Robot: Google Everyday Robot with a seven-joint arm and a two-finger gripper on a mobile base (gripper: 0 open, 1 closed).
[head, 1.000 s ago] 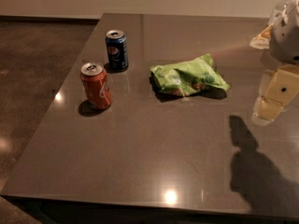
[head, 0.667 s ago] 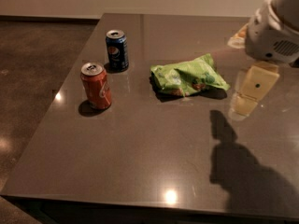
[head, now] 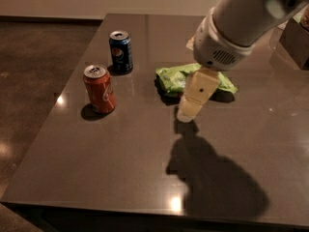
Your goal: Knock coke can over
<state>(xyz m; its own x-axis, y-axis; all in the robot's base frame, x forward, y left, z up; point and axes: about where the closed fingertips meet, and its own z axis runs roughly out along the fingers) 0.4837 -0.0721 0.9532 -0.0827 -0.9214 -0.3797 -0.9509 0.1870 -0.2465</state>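
Note:
The coke can [head: 99, 88], red-orange with a silver top and pale script, stands upright on the left part of the dark table [head: 125, 168]. My gripper [head: 189, 111] hangs from the white arm that comes in from the upper right. It is above the table's middle, in front of a green bag, well to the right of the coke can and apart from it. One pale finger shows plainly, and a bit of the other behind the hand.
A dark blue Pepsi can [head: 121, 51] stands upright behind the coke can. A crumpled green chip bag [head: 178, 77] lies behind the gripper, partly hidden by it. A dark box [head: 295, 42] sits at the far right edge. The arm's shadow falls on the table's front right.
The arm has swung left from the right edge toward the table's middle, so the gripper now sits in front of the green bag. Both cans have stayed put.

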